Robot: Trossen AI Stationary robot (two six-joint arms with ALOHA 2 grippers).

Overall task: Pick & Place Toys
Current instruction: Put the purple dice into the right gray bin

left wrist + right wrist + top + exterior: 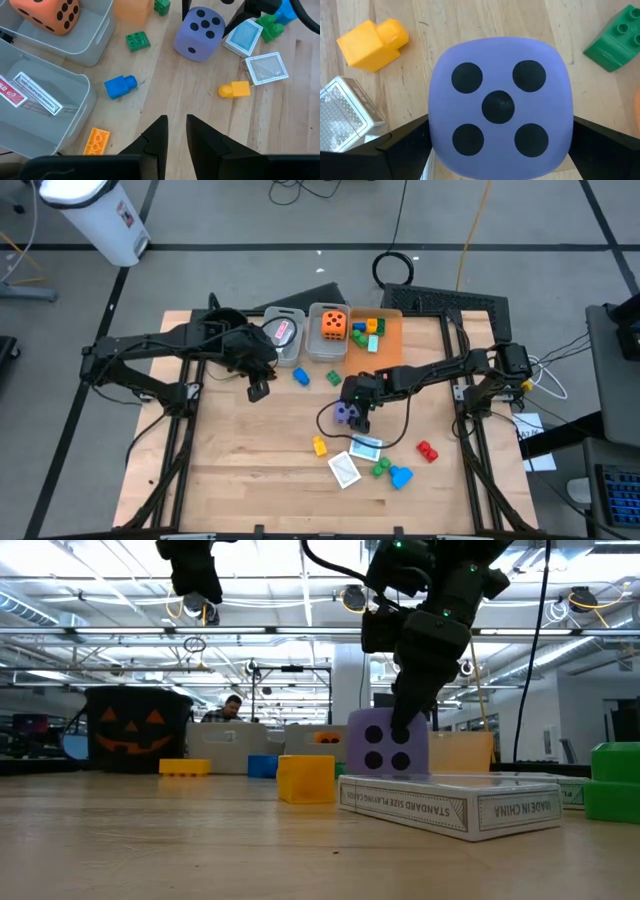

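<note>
The card box [455,805] is being seen nearest in the low view, lying flat on the table [250,470], with a yellow block [305,778] beside it. Just behind, the purple die [388,743] is being straddled by the right gripper [350,412], which is being reached down steeply from the right arm stretched across the table's middle; its jaws are being held spread wide on either side of the die, which is resting on the wood, with contact not discernible. Farther back, the left gripper [258,389] is being held raised near the grey bins [284,330], fingers [155,137] nearly pressed together, nothing between them. An orange die [334,324] is lying in one bin.
</note>
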